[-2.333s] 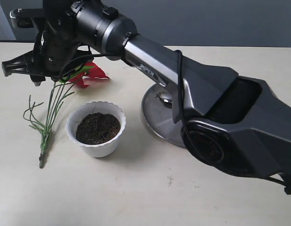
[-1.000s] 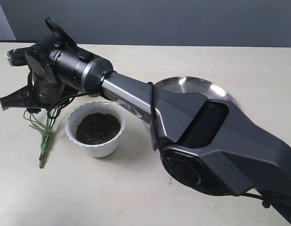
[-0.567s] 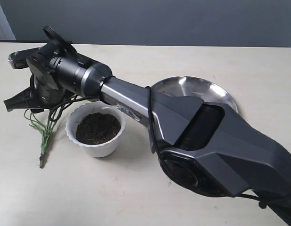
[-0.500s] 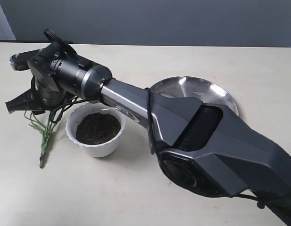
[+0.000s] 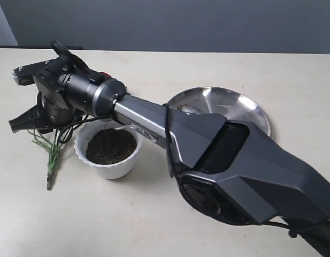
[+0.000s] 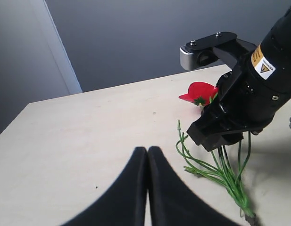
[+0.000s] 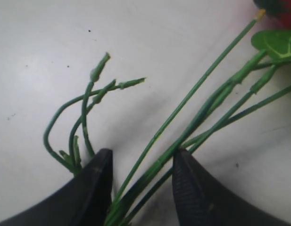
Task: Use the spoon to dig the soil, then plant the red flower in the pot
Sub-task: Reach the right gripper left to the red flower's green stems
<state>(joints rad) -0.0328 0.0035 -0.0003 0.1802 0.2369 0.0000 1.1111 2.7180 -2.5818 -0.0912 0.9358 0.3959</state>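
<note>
The red flower lies flat on the table left of the pot [image 5: 107,151]. Only a sliver of its red bloom [image 5: 104,75] shows past the arm; the bloom [image 6: 200,91] is plainer in the left wrist view. My right gripper [image 5: 25,122] has reached across and is low over the green stems [image 5: 50,152]. It is open, and its jaws stand either side of the stems [image 7: 183,134] without pinching them. Dark soil [image 5: 111,144] fills the white scalloped pot. My left gripper [image 6: 147,149] is shut and empty. The spoon cannot be made out.
A large round steel plate [image 5: 229,104] sits to the right of the pot, partly behind the right arm [image 5: 207,144]. That arm spans the table diagonally above the pot. The right wrist's body [image 6: 244,103] looms near the left gripper.
The right arm swung over and came down from above the blooms to the stems, uncovering the steel plate. In the last second the gripper only edged slightly lower and towards the pot.
</note>
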